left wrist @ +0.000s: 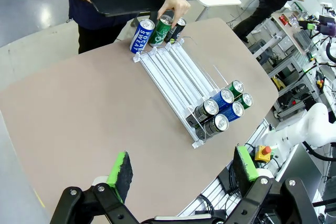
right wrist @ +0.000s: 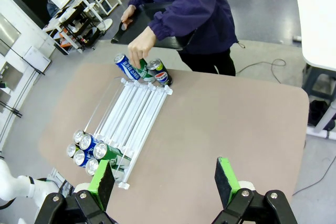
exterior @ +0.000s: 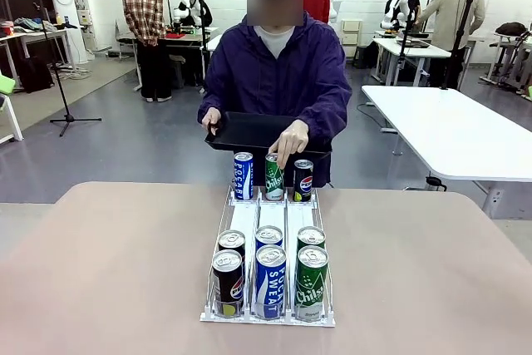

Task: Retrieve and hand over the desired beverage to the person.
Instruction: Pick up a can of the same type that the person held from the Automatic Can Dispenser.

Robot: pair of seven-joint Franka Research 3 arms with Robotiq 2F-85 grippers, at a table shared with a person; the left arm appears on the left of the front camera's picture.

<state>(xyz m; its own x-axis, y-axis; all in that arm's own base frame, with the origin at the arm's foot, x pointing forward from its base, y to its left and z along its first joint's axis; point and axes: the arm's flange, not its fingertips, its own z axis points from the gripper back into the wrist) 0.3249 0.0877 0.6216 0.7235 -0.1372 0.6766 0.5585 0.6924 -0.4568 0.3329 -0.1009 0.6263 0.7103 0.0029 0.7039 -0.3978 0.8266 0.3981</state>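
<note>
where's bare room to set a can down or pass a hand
Bare table left and right of the rack. The rack's middle stretch is empty too. Crowded: six cans at its near end, three cans at the far end, the person's hand on one.

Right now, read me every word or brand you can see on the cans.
"SWEAT": near blue can.
"POCARI": far blue can.
"Chils", rest turned away: near green can.
Pepsi globe, "pepsi" across it: far black can.
Pepsi globe: near black can.
</note>
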